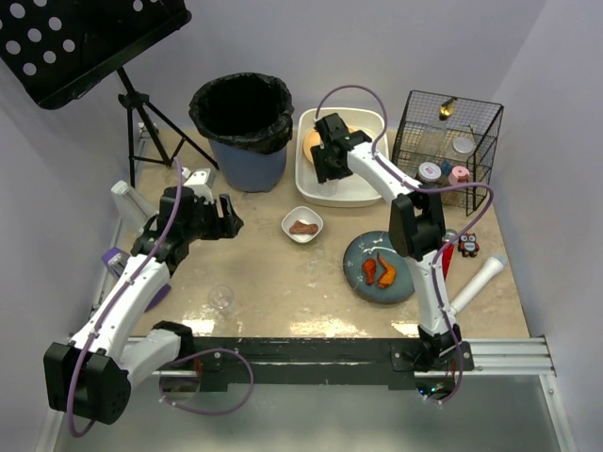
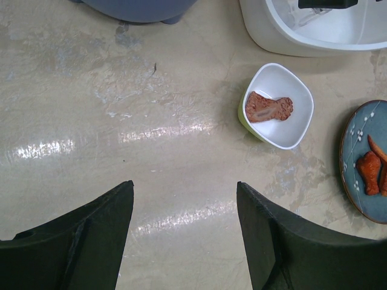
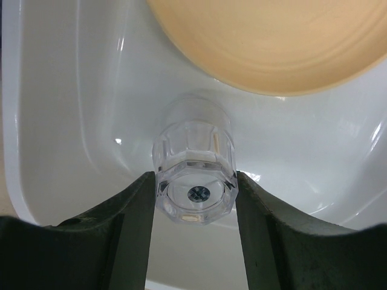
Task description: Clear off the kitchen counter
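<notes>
The kitchen counter is a beige worktop, mottled like stone and slightly glossy, with a dark front edge. It spreads from the arms' bases to the back wall.

Along the worktop's far edge stand three things:
- Left of centre is a round blue bin lined with a black bag.
- Beside it is a white plastic tub with smooth, rounded walls.
- In the far right corner is a black wire basket of bottles.

Mid-worktop sits a small square white bowl with rounded corners, holding a brown, rough piece of meat. Between it and the right edge lies a round blue plate with orange-red food pieces on it. A white cylinder lies tilted at the right edge. A small clear tumbler stands alone near the front edge, left of centre.

The right gripper reaches down inside the tub. Its dark fingers press both sides of a clear faceted glass, which hangs mouth-down over the tub floor. Close behind it lies a tan ridged dish (whether glass and dish touch cannot be told).

The left gripper hovers over bare worktop near the left edge, with its jaws spread and nothing between them. The bowl lies ahead and to its right, and nothing stands between the two.
</notes>
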You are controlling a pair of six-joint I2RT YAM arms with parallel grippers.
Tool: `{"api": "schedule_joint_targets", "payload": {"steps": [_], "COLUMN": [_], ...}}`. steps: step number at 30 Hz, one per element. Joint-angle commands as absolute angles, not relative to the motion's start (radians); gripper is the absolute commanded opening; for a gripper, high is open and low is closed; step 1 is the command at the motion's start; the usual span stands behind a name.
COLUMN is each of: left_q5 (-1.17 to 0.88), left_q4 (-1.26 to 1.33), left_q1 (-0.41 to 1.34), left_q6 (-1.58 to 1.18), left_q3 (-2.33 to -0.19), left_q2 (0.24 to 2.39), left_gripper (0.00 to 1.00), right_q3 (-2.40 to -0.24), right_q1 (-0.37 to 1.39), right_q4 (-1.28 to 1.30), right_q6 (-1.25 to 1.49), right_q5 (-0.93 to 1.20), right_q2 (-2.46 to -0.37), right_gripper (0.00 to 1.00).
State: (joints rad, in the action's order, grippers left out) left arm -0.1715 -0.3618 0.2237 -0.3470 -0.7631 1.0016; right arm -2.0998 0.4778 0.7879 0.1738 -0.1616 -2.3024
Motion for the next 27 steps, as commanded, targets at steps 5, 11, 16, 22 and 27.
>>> {"api": "schedule_joint_targets", "payload": {"steps": [5,11,16,22,27], "left_q5": [-0.187,-0.192,-0.181,-0.124,-0.051], "left_q4": [-0.354,-0.353,-0.365,-0.419,-0.524], "left_q1": [0.225,0.225,0.225,0.225,0.225], "left_q6": [-0.327,-0.327,-0.319,-0.321,-0.34], "left_q3": [-0.799,-0.799,-0.811,-0.86,-0.92], "left_q2": [1.014,1.02,1.031,1.057,1.055], "left_gripper": [0.73,0.73,0.73,0.73,0.73], "right_q3": [-2.108,-2.091,-2.083,-1.93,-1.777], "right_q1": [0.485,0.485,0.485,0.485,0.485], "right_q4": [0.744,0.7,0.661,0.48,0.342], "right_q6": [0.156,0.16,0.179,0.241,0.287], "right_q5": [-0.155,-0.14,-0.097,-0.058,-0.071], "right_q2": [-2.306,-2.276,-2.226,-2.044,-1.878], "right_gripper": [0.71,0.8,0.82,0.82,0.82]}}
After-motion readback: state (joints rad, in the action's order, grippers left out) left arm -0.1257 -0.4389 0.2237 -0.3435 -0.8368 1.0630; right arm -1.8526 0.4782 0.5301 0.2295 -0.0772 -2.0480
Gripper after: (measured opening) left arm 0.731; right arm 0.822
